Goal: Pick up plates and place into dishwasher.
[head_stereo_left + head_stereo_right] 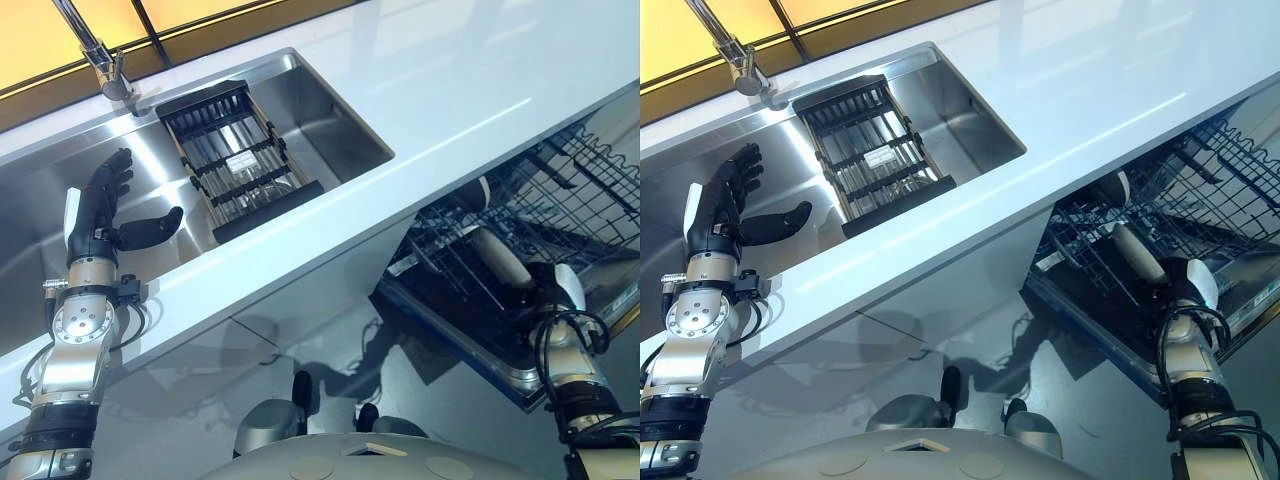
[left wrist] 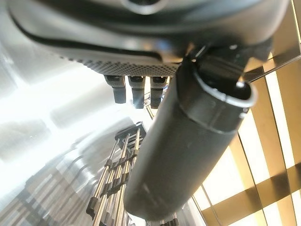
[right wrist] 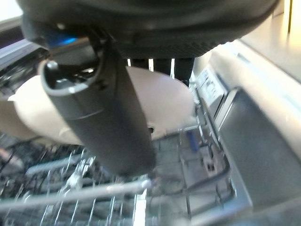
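A beige plate (image 1: 498, 257) stands on edge in the pulled-out lower rack of the dishwasher (image 1: 590, 190). My right hand (image 1: 548, 288) is right beside it, low at the rack's near side. In the right wrist view the plate (image 3: 164, 103) sits between my straight thumb (image 3: 108, 117) and straight fingers, and I cannot tell whether they touch it. A second pale dish (image 1: 478, 192) stands further back in the rack. Over the sink, my left hand (image 1: 100, 215) is held open with the thumb spread and nothing in it.
The steel sink (image 1: 330, 120) holds a black drying rack (image 1: 235, 160), with a faucet (image 1: 100, 55) behind it. A white countertop (image 1: 480, 80) runs between the sink and the dishwasher. The open dishwasher door (image 1: 470, 345) juts out below the rack.
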You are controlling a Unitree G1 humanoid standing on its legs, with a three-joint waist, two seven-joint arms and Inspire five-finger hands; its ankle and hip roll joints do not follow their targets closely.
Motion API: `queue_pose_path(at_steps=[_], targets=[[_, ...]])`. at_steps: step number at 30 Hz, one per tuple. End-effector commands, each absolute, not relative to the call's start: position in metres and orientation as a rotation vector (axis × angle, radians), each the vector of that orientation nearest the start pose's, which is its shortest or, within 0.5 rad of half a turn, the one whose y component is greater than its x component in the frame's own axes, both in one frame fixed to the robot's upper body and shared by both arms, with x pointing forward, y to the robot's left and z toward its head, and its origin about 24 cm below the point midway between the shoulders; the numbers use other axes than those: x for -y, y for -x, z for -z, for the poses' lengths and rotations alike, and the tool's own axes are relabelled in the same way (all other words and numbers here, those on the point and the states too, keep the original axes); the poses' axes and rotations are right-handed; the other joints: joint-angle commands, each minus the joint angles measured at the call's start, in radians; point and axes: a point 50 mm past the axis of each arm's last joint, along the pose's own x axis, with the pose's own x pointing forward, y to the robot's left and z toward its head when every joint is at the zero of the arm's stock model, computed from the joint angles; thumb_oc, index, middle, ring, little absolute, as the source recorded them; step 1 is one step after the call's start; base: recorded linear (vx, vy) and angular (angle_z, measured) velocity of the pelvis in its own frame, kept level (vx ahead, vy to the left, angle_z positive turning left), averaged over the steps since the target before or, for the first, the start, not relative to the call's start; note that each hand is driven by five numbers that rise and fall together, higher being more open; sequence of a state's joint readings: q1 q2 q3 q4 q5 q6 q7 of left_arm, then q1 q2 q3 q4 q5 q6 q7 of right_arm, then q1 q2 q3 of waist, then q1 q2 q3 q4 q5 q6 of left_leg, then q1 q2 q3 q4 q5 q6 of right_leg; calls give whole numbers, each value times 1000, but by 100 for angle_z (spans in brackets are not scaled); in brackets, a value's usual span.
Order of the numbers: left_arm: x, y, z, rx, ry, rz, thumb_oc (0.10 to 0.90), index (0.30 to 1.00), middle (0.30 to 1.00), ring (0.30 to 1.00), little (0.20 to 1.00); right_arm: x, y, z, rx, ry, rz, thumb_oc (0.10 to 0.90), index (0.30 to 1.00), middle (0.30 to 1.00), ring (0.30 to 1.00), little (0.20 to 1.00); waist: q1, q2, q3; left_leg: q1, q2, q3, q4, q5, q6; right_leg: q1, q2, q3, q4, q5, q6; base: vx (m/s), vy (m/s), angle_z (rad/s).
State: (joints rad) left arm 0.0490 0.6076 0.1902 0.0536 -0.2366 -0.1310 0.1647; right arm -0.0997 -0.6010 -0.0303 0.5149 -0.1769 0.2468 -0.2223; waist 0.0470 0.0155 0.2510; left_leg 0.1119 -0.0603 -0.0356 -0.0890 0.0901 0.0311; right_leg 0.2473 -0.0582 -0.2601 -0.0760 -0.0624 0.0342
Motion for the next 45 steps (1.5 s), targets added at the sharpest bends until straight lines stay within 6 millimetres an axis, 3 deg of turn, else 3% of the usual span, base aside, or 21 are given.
queue_pose_path(at_steps=[1,17,25,29,32,35,38,45], targets=[[-298,-245,-154,405,-417,-301,800,900,900,900,900,317,-268,-58,-251,820,391,800,900,900,900,900,4,35,-47,48,-25,67,23,-151,7,-178,12,8,241,-49,73,0,0,0],[-299,-242,-153,405,-413,-316,800,900,900,900,900,305,-264,-113,98,766,462,800,900,900,900,900,-25,20,-68,64,-21,96,14,-163,13,-167,18,28,222,-44,80,-7,2,-2],[-304,-237,-156,420,-417,-350,800,900,900,900,900,296,-252,-125,199,574,393,800,900,900,900,900,-50,12,-77,65,-21,115,9,-164,13,-170,22,41,220,-40,83,-29,3,-6],[-310,-231,-154,420,-423,-379,800,900,900,900,900,297,-237,-138,338,343,447,800,900,900,900,900,-72,12,-81,65,-22,132,7,-167,12,-172,25,52,214,-35,87,-26,6,-6],[-314,-227,-152,419,-421,-395,800,900,900,900,900,300,-226,-135,382,235,514,800,900,900,900,900,-82,15,-83,64,-22,141,7,-170,13,-178,25,59,214,-34,89,-15,9,-16],[-321,-218,-148,411,-423,-426,800,900,900,900,900,311,-204,-122,423,64,663,800,900,900,900,900,-101,24,-86,63,-24,155,7,-175,16,-186,25,69,215,-38,92,-15,16,-10],[-323,-214,-145,400,-426,-437,800,900,900,900,900,316,-196,-108,415,-42,753,800,900,900,900,900,-111,33,-89,64,-26,161,6,-178,19,-190,25,76,214,-40,94,1,12,-16],[-324,-223,-147,386,-428,-435,800,900,900,900,900,317,-203,-78,315,-121,811,800,900,900,900,900,-115,57,-79,65,-32,166,15,-181,23,-194,15,85,222,-47,91,10,13,-4]])
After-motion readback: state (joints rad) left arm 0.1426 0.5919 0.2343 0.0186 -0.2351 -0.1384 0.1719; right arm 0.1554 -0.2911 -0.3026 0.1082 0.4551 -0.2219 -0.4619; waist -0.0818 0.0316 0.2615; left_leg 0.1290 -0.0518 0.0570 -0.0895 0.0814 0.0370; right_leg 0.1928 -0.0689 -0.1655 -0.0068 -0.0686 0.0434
